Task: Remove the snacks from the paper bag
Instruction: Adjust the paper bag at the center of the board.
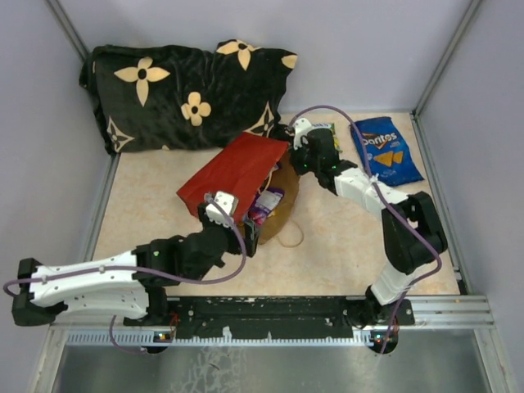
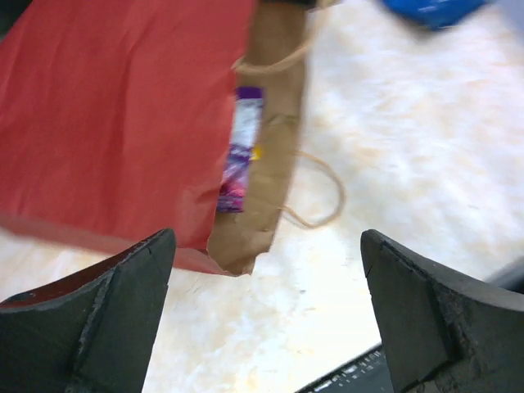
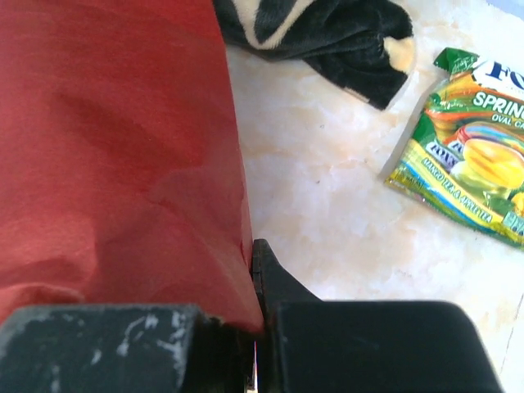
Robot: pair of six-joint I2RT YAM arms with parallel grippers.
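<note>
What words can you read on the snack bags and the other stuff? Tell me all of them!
"Doritos": on the blue chip bag.
"FO", "SPRIN", "OVAL CA": on the green candy pouch, each cut off at the picture's edge.
Small print along that pouch's lower edge: too small to read.
Purple packet inside the red paper bag: its print is too blurred to read.

Red paper bag [image 1: 233, 168] lying sideways, purple packet [image 1: 266, 205] inside mouth
</note>
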